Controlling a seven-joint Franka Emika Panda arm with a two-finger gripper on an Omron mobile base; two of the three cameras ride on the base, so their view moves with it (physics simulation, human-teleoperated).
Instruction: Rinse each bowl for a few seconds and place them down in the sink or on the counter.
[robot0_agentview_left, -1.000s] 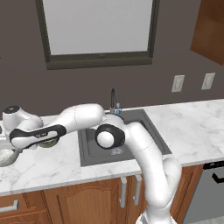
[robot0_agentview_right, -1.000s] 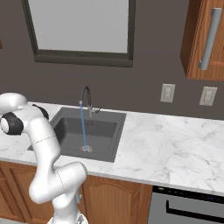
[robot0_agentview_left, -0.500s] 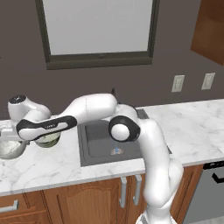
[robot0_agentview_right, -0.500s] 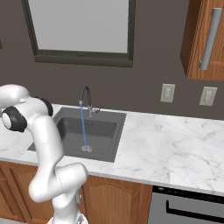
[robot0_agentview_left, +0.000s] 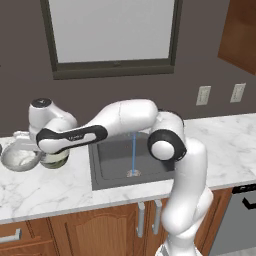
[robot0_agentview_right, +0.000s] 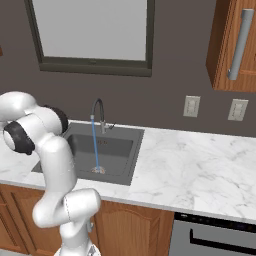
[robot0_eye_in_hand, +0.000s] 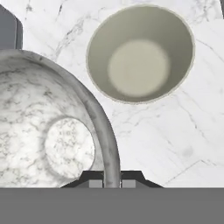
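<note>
White marble counter (robot0_agentview_left: 60, 187) with grey veins, above brown wood cabinets (robot0_agentview_left: 100, 232). Dark sink (robot0_agentview_left: 112, 167) recessed in it. Olive-beige bowl (robot0_eye_in_hand: 141, 53) sits on the marble at 1 o'clock from the marbled bowl (robot0_eye_in_hand: 48, 131), just beside it in hand view.

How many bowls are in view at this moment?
2. The marbled bowl has its rim pinched in the tool, over the counter left of the sink; the olive-beige bowl sits beside it.

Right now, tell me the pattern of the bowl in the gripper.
Whitish-grey marbling with darker veins on the held bowl, clearest in the hand view.
</note>
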